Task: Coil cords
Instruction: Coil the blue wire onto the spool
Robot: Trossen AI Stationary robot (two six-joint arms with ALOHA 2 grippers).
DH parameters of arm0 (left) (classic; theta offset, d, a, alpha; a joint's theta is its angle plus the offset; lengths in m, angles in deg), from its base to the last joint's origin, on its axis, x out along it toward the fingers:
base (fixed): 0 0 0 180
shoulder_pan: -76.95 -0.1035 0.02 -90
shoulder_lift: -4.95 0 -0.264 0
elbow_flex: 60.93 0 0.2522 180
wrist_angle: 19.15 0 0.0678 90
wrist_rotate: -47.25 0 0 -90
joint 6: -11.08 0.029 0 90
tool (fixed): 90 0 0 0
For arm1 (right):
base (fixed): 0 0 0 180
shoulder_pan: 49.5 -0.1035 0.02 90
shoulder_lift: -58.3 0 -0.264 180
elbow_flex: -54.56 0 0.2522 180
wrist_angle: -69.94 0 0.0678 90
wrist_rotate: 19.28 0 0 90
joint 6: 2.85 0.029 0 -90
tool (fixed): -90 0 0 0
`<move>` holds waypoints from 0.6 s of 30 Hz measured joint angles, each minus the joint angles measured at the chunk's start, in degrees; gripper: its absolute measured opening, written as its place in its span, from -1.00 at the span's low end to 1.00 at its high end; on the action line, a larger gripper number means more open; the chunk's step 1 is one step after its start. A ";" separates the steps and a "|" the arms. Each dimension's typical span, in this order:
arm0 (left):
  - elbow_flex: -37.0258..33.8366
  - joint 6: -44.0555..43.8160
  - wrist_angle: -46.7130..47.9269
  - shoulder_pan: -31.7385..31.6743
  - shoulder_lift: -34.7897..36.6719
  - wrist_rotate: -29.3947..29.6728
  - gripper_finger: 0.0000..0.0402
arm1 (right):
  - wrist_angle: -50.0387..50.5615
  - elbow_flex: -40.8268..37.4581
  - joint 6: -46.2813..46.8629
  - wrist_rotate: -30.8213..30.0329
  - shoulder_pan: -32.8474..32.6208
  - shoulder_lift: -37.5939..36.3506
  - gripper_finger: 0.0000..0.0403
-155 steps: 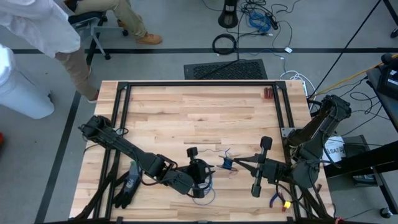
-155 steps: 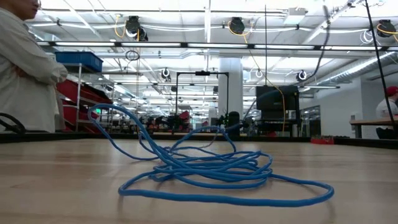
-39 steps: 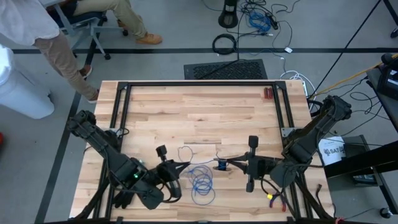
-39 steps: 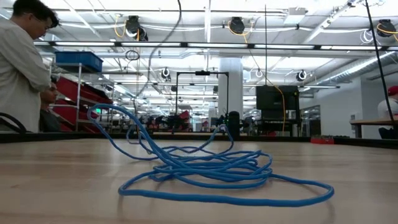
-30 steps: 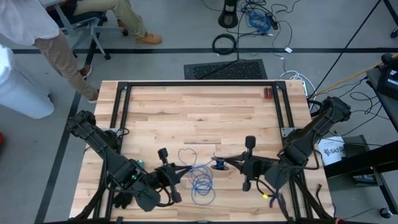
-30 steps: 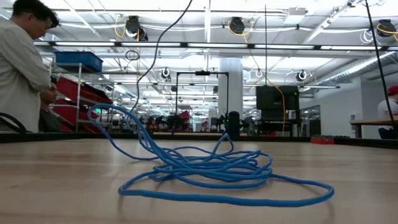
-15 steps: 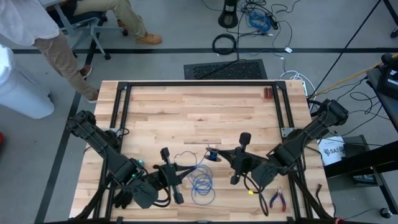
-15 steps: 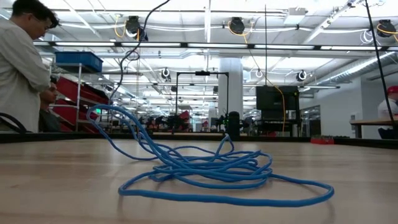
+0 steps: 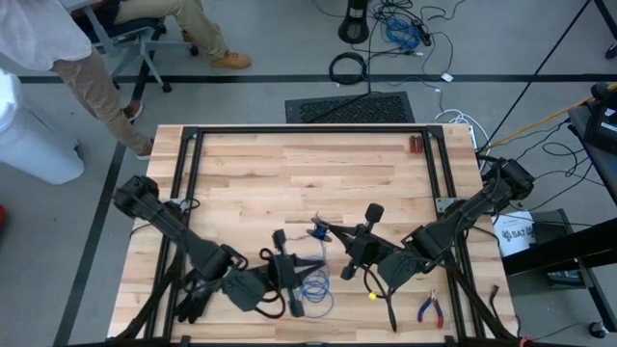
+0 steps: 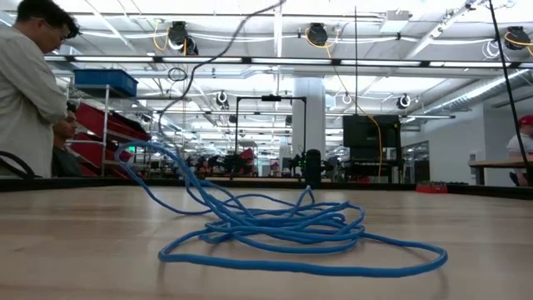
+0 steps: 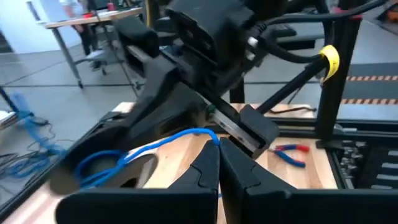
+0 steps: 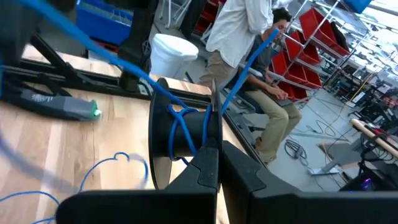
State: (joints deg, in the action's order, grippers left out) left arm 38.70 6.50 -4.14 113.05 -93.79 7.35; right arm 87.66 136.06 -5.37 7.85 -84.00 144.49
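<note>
Near the front edge of the tabletop (image 9: pixel 241 164), the cords (image 9: pixel 310 284) lie in loose blue loops. The right gripper (image 9: pixel 322 231), pinched on a black spool wound with blue cord, now sits nearer the middle; the left gripper (image 9: pixel 318 265), pinched on a strand, meets it, likely adding another turn.

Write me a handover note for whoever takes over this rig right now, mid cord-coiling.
Left gripper: jaws shut on the blue cord, near the table's front middle.
Right gripper: jaws shut on a black spool, a few turns of cord wound around it, just right of the left gripper.
Done: some loose loops lie on the wood between the arms.
Left: the loops are untidy, so wind them onto the spool.
Red-handled pliers lie at front right, untouched.
</note>
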 joint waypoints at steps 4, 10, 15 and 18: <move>0.00 0.50 -0.81 -1.38 -1.50 -1.16 -0.99 | 0.05 0.00 -0.13 0.07 -0.18 -0.22 -1.00; 0.00 -0.30 -0.80 -3.92 -4.26 -4.68 -0.99 | -2.86 0.00 -1.74 0.08 -0.81 -0.48 -1.00; 0.00 -0.92 -0.78 -5.55 -6.03 -5.41 -0.99 | -6.63 0.00 -4.09 0.13 -1.84 -0.58 -1.00; 0.01 -0.93 -0.65 -5.95 -6.33 -5.71 -0.99 | -6.80 0.00 -3.89 0.20 -2.30 -1.29 -1.00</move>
State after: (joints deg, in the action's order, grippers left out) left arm 38.71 5.57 -4.79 107.10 -100.12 1.64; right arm 80.87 136.06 -9.26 8.04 -86.30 143.20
